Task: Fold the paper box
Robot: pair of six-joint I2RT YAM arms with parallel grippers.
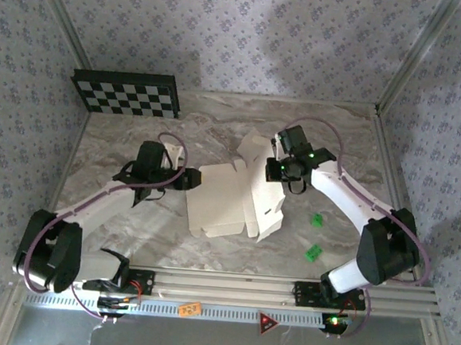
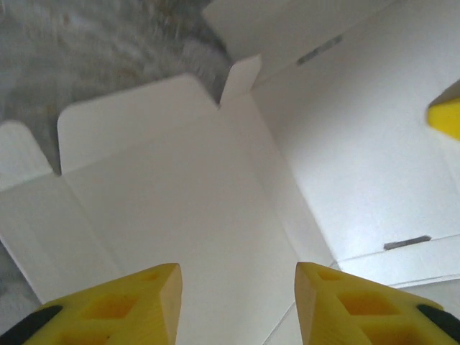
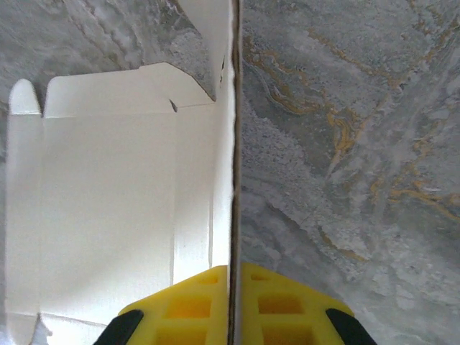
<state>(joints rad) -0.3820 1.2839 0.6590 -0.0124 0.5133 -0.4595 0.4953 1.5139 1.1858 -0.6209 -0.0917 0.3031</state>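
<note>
The paper box (image 1: 227, 198) is a flat white die-cut sheet with flaps, lying mid-table. My left gripper (image 1: 192, 179) sits at its left edge. In the left wrist view its yellow fingers (image 2: 144, 302) stand apart over a white panel (image 2: 180, 201), with nothing pinched between them. My right gripper (image 1: 277, 168) is at the sheet's far right side, shut on a raised flap. In the right wrist view the thin cardboard edge (image 3: 233, 144) runs upright between the closed yellow pads (image 3: 194, 305). The rest of the sheet (image 3: 108, 187) spreads to the left.
A black-and-white checkerboard panel (image 1: 127, 93) leans at the back left. Two small green blocks (image 1: 317, 220) (image 1: 313, 252) lie right of the sheet. Patterned walls with metal posts enclose the marble table (image 1: 337, 141). A metal rail (image 1: 285, 289) runs along the near edge.
</note>
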